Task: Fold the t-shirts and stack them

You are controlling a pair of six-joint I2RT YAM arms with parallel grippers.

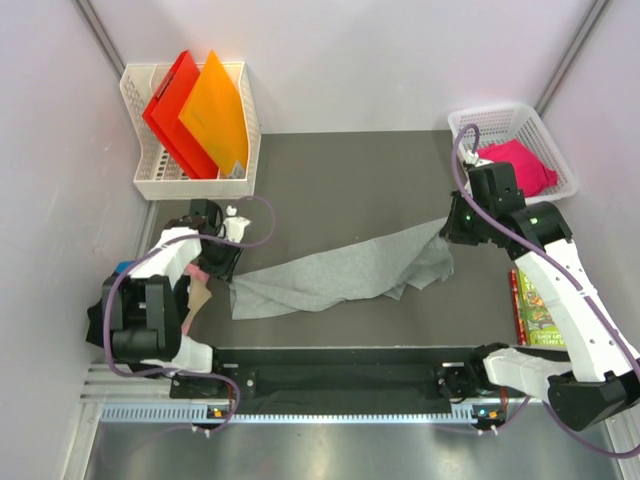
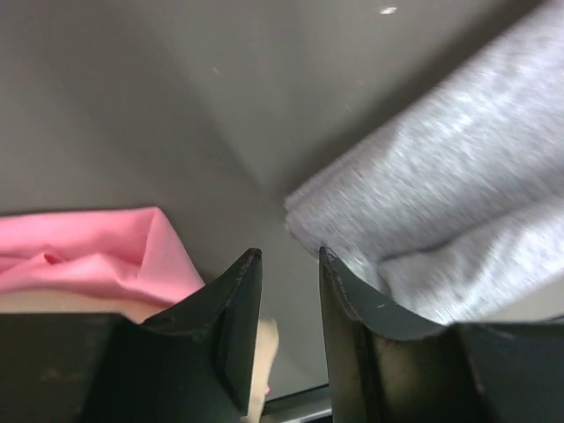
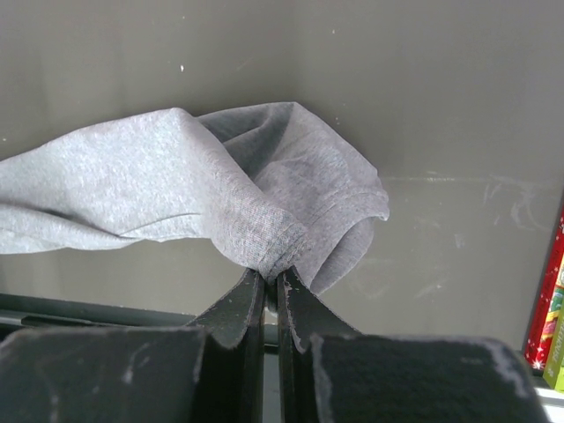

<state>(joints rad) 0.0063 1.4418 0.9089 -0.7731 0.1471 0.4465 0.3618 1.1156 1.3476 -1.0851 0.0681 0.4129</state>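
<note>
A large light grey t-shirt (image 1: pixel 340 275) lies crumpled across the middle of the dark mat. My right gripper (image 1: pixel 449 229) is shut on its right end and holds a bunched fold (image 3: pixel 264 238) high above the mat; the jaws are pinched together on the cloth (image 3: pixel 271 275). My left gripper (image 1: pixel 226 266) is open and empty, just off the shirt's left edge (image 2: pixel 441 194), with bare mat between the fingertips (image 2: pixel 291 257). A bright pink t-shirt (image 1: pixel 516 165) lies in the far right basket. Light pink cloth (image 2: pixel 88 256) lies left of my left fingers. The black t-shirt is out of view.
A white basket (image 1: pixel 150 180) at the far left holds a red folder (image 1: pixel 172 110) and an orange folder (image 1: pixel 215 115). A white basket (image 1: pixel 560 150) stands at the far right. A green picture book (image 1: pixel 535 305) lies at the mat's right edge, also in the right wrist view (image 3: pixel 551 326).
</note>
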